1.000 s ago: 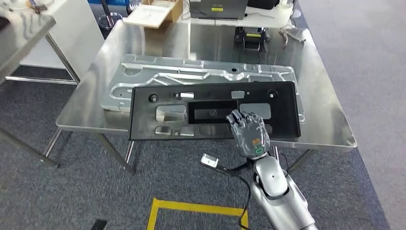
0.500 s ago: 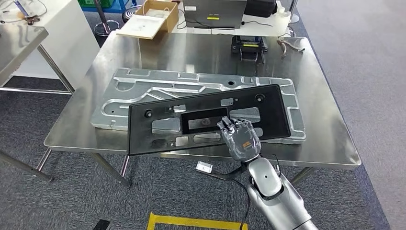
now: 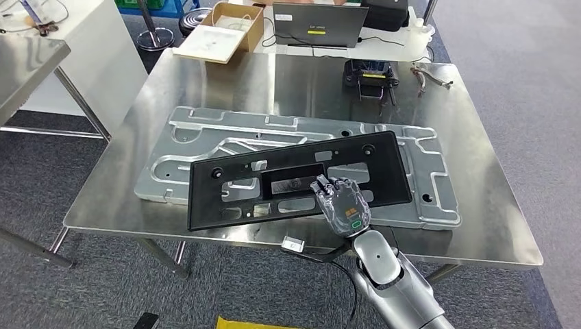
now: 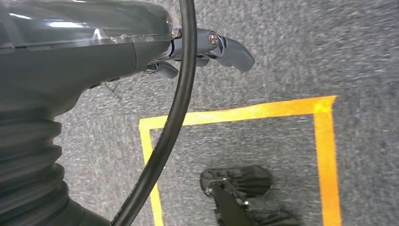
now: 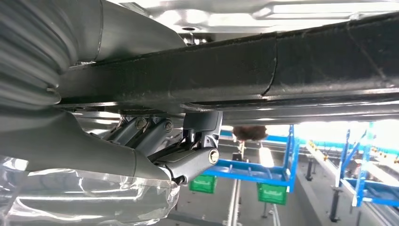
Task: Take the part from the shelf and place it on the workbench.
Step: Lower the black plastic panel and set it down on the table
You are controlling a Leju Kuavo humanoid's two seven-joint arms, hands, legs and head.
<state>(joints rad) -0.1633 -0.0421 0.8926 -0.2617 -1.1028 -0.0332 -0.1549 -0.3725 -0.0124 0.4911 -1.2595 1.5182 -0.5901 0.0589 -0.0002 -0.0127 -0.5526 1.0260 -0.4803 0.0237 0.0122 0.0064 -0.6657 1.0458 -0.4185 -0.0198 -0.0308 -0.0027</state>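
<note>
The part is a long black plastic panel (image 3: 233,185) with several cut-outs. It lies slanted over a silver stamped metal plate (image 3: 205,133) on the steel workbench (image 3: 479,226). My right hand (image 3: 344,203) grips the panel's near edge, right of its middle, with the fingers through a cut-out. In the right wrist view the panel's black edge (image 5: 235,66) crosses just above my fingers (image 5: 155,129), which lie over its upper face. Whether the panel rests on the plate or hangs just above it is unclear. My left hand (image 4: 207,47) hangs over the carpet and holds nothing.
At the workbench's far edge stand a laptop (image 3: 318,24), a cardboard box (image 3: 219,31) and a black tool (image 3: 370,72). Another steel table (image 3: 27,62) stands to the left. Yellow tape (image 4: 324,155) marks the carpet. A white camera is mounted at my right wrist.
The view has shifted as I came closer to the workbench. My right hand has lowered the panel toward the silver plate, and its left end now sits nearer to me.
</note>
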